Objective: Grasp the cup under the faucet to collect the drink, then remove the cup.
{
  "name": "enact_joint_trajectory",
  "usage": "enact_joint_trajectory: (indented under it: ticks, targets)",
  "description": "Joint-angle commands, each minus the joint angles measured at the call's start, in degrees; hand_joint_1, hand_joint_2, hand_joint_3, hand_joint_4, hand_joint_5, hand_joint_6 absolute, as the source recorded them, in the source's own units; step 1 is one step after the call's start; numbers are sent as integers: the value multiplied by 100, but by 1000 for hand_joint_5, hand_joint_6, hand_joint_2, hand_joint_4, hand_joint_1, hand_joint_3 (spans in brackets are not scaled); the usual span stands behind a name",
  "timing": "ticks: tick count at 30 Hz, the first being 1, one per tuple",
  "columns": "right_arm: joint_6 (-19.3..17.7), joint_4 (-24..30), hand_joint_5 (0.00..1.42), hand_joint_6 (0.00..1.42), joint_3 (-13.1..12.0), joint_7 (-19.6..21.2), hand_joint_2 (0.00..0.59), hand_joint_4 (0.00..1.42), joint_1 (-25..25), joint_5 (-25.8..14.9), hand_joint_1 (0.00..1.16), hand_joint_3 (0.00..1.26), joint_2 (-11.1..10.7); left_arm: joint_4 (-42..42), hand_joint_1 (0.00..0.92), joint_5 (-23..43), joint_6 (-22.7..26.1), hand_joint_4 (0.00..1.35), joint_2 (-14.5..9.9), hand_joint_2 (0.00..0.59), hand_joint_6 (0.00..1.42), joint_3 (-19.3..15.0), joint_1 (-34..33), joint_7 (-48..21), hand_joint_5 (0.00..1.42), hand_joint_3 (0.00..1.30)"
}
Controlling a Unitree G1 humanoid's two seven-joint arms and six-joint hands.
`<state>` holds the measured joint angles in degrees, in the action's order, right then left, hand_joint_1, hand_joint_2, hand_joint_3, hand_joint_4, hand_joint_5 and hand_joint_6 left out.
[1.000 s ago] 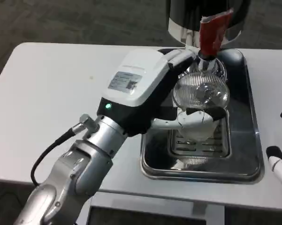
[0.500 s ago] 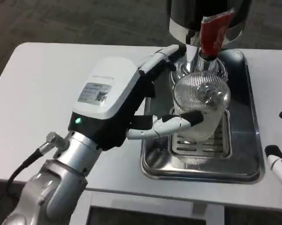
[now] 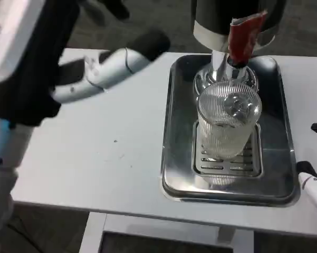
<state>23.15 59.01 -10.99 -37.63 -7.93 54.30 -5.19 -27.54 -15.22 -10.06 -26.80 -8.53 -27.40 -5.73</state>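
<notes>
A clear ribbed cup (image 3: 227,124) stands upright on the drip grate (image 3: 229,164) of the steel tray (image 3: 171,158), directly below the faucet with the red handle (image 3: 244,37). Nothing touches the cup. My left hand (image 3: 58,74) is raised high and close to the camera at the upper left, well away from the cup, with its fingers spread and nothing in them. At the right edge, only the fingertips (image 3: 312,184) of my right hand show. They hang in the air beside the tray, spread apart and holding nothing.
The dark drink dispenser (image 3: 227,16) stands at the tray's far end, over the cup. The white table (image 3: 105,158) stretches to the left of the tray, and its front edge runs close below the tray.
My left hand let go of the cup, pulled back to the left and rose toward the camera. The cup stayed on the grate. The right hand has barely moved.
</notes>
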Motion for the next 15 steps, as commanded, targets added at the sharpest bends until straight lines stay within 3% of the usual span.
enact_joint_trajectory:
  ticks: [1,8,15]
  targets:
    - [61,55,0,98,85,102,460,0,-32,34,373,134,-11,65,31,1334,258,452,-213,141,510,-64,-615,-808,555,414]
    - [38,99,0,98,121,155,461,0,-67,44,376,134,28,448,0,2867,1035,354,-200,137,427,45,-1461,-1593,462,372]
    - [-35,99,0,98,74,223,461,0,-132,-23,378,134,70,955,0,3471,1709,255,-208,120,359,230,-2015,-2209,377,305]
